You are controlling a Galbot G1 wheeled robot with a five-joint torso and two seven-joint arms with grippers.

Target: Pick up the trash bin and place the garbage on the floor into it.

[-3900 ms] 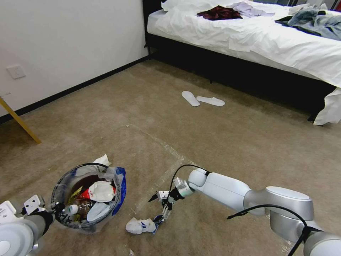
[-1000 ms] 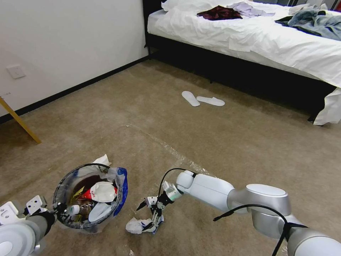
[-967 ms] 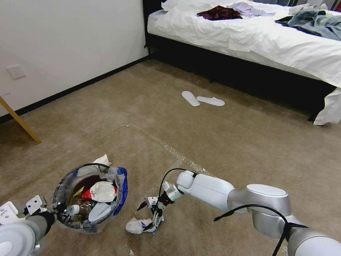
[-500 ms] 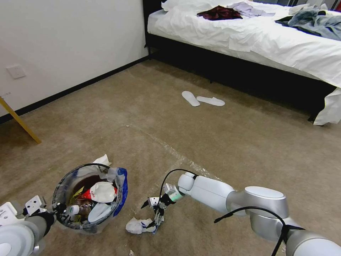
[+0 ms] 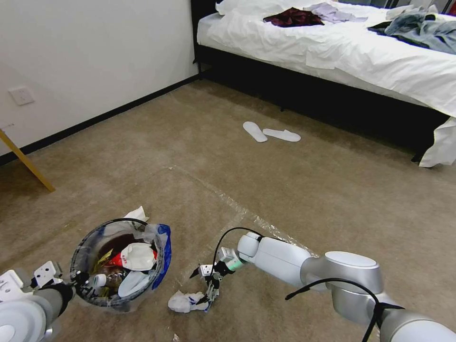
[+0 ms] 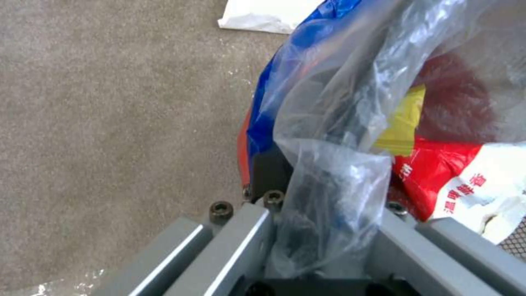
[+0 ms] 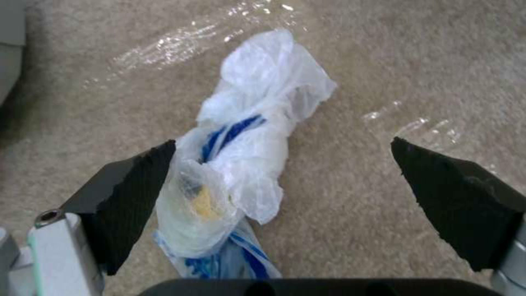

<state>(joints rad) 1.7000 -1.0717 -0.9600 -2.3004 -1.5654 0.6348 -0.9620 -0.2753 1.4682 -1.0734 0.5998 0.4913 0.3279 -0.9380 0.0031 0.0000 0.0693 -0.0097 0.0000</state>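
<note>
The right gripper [image 7: 282, 181] is spread wide over a crumpled white-and-blue plastic bag [image 7: 246, 164] on the carpet [image 5: 294, 190], one pad touching it, apparently set to pinch it. The left gripper [image 6: 323, 230] is clamped on the rim of the trash bin [image 5: 116, 261], holding it at about nine o'clock from the bag, near enough for a short transfer. The left wrist view shows the liner caught between the jaws; the head view shows the bin nearly full.

White garbage [image 7: 257, 135] w/ blue stripes, tan carpet [image 5: 294, 190]
</note>
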